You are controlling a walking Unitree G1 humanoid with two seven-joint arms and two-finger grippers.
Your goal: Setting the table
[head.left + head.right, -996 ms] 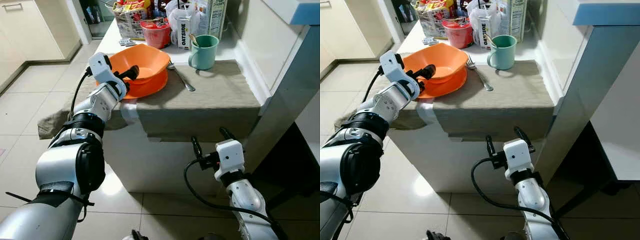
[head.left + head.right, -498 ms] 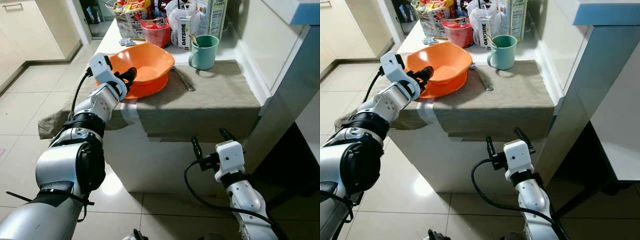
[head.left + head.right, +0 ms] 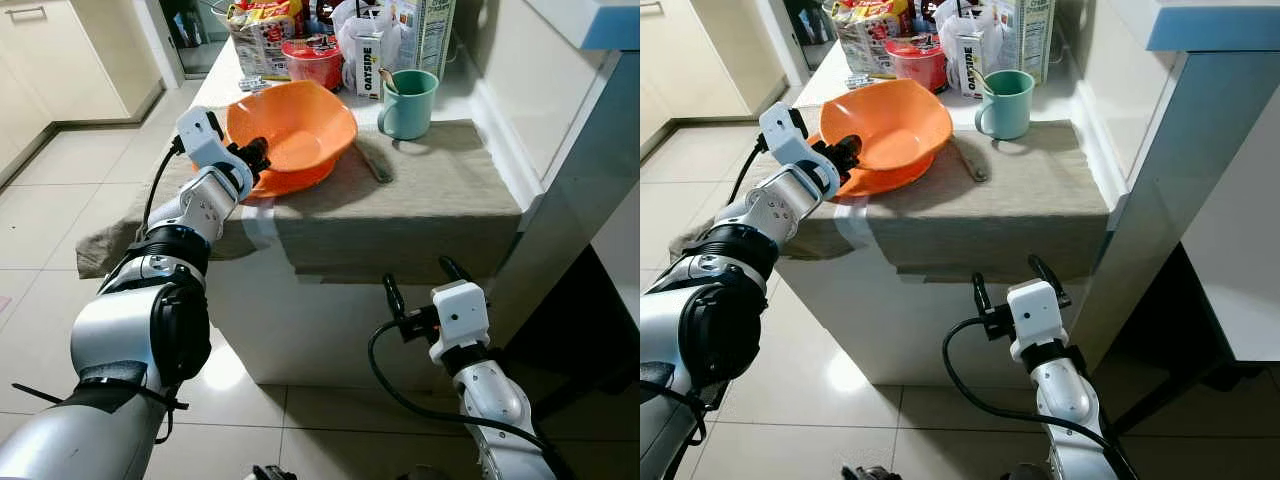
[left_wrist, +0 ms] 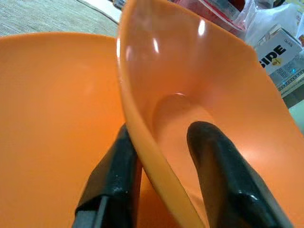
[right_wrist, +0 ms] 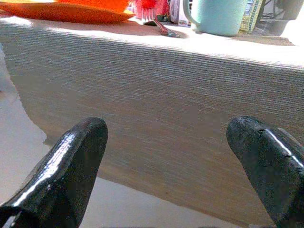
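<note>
An orange bowl [image 3: 295,127] tilts up on its near rim over an orange plate [image 3: 300,178] on the grey cloth [image 3: 420,190]. My left gripper [image 3: 254,158] is partly open around the bowl's near rim, one finger [image 4: 114,175] under the wall and one finger [image 4: 223,175] inside. A fork [image 3: 372,163] lies on the cloth to the right of the bowl, partly behind it. A green mug [image 3: 408,103] with a spoon in it stands beyond the fork. My right gripper [image 3: 420,290] hangs open below the table's front edge, facing the cloth [image 5: 156,118].
Food packets, a red tub [image 3: 312,62] and cartons [image 3: 424,35] crowd the table's far end. A wall and a blue-topped unit [image 3: 600,130] stand to the right. Tiled floor [image 3: 60,200] lies to the left.
My left gripper has tipped the orange bowl up, so it leans further right and now covers part of the fork. The right arm has not moved.
</note>
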